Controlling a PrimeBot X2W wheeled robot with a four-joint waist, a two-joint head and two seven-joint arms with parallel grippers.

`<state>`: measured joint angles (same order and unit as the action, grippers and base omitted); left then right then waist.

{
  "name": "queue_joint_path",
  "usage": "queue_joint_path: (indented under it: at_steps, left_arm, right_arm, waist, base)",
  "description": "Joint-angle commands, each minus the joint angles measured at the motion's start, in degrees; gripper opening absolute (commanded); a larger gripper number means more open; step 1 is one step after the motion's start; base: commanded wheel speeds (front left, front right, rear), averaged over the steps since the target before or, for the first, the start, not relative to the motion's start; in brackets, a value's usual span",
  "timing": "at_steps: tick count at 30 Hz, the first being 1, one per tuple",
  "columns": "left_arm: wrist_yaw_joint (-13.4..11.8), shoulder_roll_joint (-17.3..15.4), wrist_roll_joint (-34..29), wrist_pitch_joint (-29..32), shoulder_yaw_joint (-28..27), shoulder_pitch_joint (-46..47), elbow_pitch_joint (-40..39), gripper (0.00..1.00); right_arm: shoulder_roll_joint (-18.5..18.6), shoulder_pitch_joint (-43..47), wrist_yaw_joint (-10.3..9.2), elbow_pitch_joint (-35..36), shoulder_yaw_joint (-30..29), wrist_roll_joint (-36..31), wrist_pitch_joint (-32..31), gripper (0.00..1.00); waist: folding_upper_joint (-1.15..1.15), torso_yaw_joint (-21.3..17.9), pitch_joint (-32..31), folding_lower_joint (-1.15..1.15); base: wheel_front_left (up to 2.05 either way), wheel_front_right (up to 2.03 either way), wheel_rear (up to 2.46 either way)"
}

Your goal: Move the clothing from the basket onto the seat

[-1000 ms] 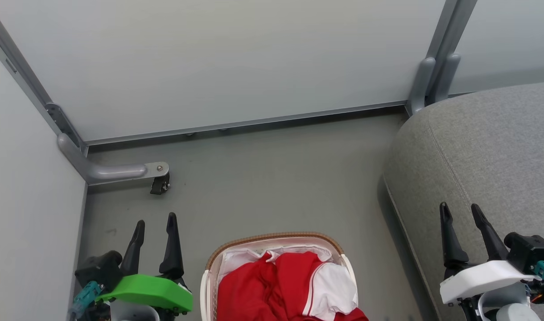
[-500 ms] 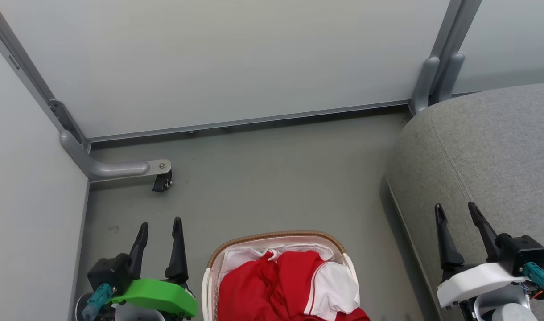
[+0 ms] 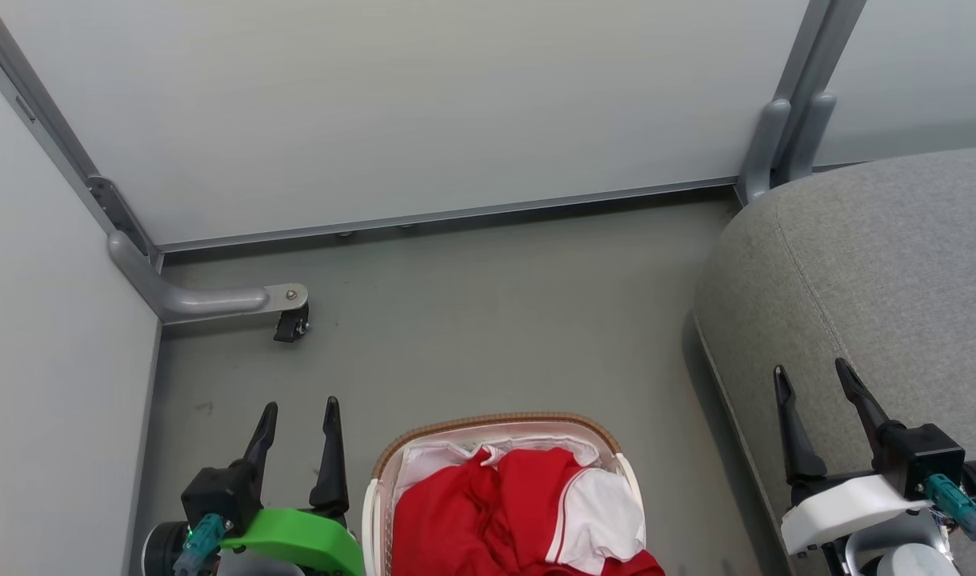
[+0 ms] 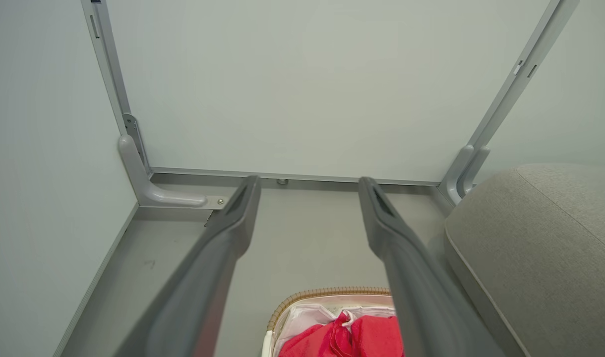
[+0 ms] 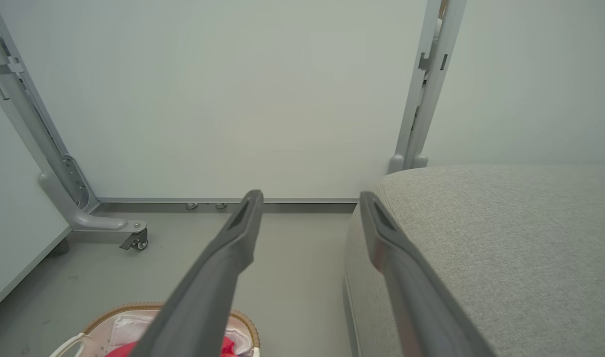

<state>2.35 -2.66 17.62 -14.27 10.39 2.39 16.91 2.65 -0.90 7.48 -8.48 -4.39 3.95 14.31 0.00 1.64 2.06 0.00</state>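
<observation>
A cream basket (image 3: 496, 425) with a brown woven rim and white liner stands on the floor at the bottom centre of the head view, also low in the left wrist view (image 4: 327, 293) and right wrist view (image 5: 134, 310). Red and white clothing (image 3: 520, 512) (image 4: 342, 337) is heaped inside it. The grey seat (image 3: 880, 264) (image 4: 540, 243) (image 5: 491, 238) fills the right side. My left gripper (image 3: 300, 410) (image 4: 307, 186) hangs open and empty just left of the basket. My right gripper (image 3: 810, 371) (image 5: 310, 198) is open and empty over the seat's front edge.
Pale partition walls (image 3: 392, 104) close off the back and left. A grey metal foot with a castor (image 3: 288, 320) juts onto the floor at the left. Another grey post (image 3: 784, 144) stands by the seat's rounded corner. Grey floor (image 3: 496, 320) lies between basket and wall.
The left gripper has shifted right, toward the basket, and lower in the head view. The right gripper has edged slightly left. Both stay open, and the clothing has not moved.
</observation>
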Motion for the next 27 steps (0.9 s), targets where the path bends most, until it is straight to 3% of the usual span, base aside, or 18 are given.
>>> queue_joint_path:
  at_steps: [1,27]
  left_arm:
    - [-0.31,-0.36,-0.89,-0.64,0.13,-0.09,0.08,1.00]
    - [0.07,-0.38,-2.12,-0.90,0.58,0.61,0.49,1.00]
  right_arm:
    - [0.36,0.29,0.02,0.33,-0.06,-1.06,0.49,1.00]
    - [0.38,-0.26,0.01,0.51,-0.17,-2.23,0.97,1.00]
  waist:
    - [0.00,0.00,0.04,0.00]
    - [0.00,-0.21,0.74,0.00]
  base:
    - [0.00,0.00,0.00]
    - [0.00,0.00,0.00]
